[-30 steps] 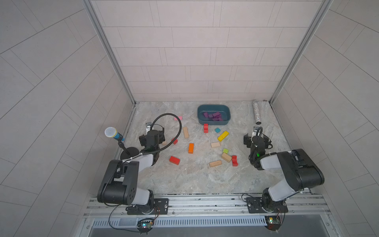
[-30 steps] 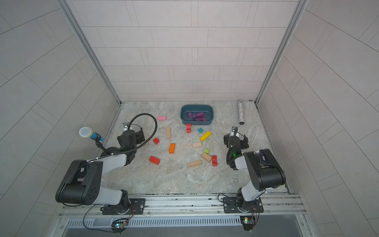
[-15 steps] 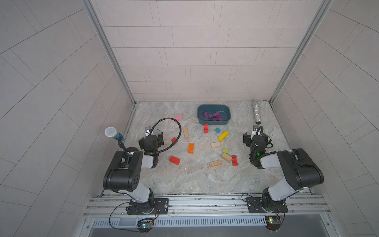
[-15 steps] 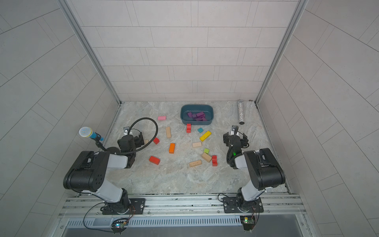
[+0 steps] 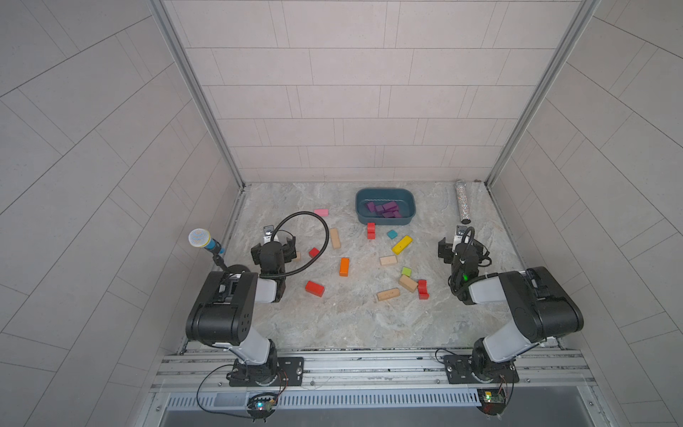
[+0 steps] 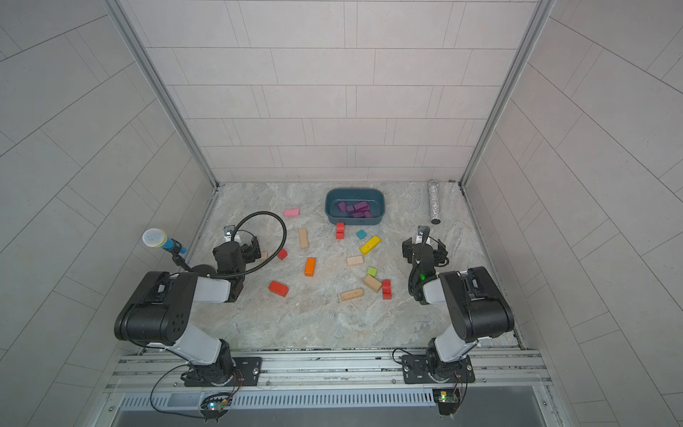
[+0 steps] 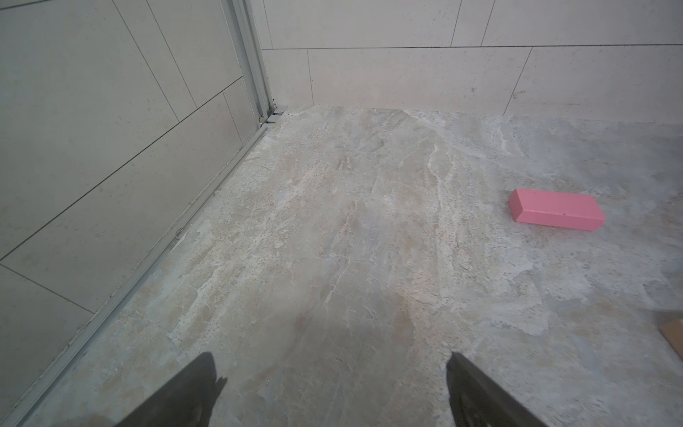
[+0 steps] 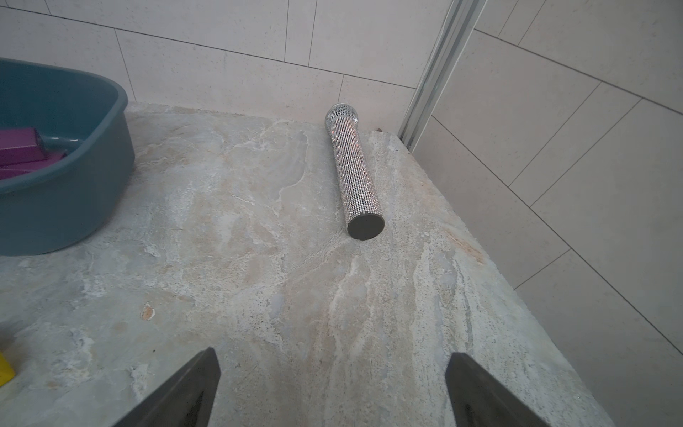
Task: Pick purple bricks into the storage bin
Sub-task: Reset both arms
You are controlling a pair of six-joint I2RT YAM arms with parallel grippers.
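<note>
Marbled grey worktop [image 5: 332, 321], tiled walls. In storage bin [image 5: 386, 221] near back wall: purple bricks [image 5: 386, 207], piled. Both arms low: left fingers [image 7: 184, 399] spread wide, empty; right fingers [image 8: 184, 392] spread wide, empty.

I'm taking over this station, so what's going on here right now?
Two robot arms are sorting purple bricks into a teal storage bin. All the purple ones in view lie inside it. None shows among the other coloured blocks scattered on the table. The left gripper and right gripper are both open and empty, low over bare surface at their own sides. The job looks finished or close to it.
</note>
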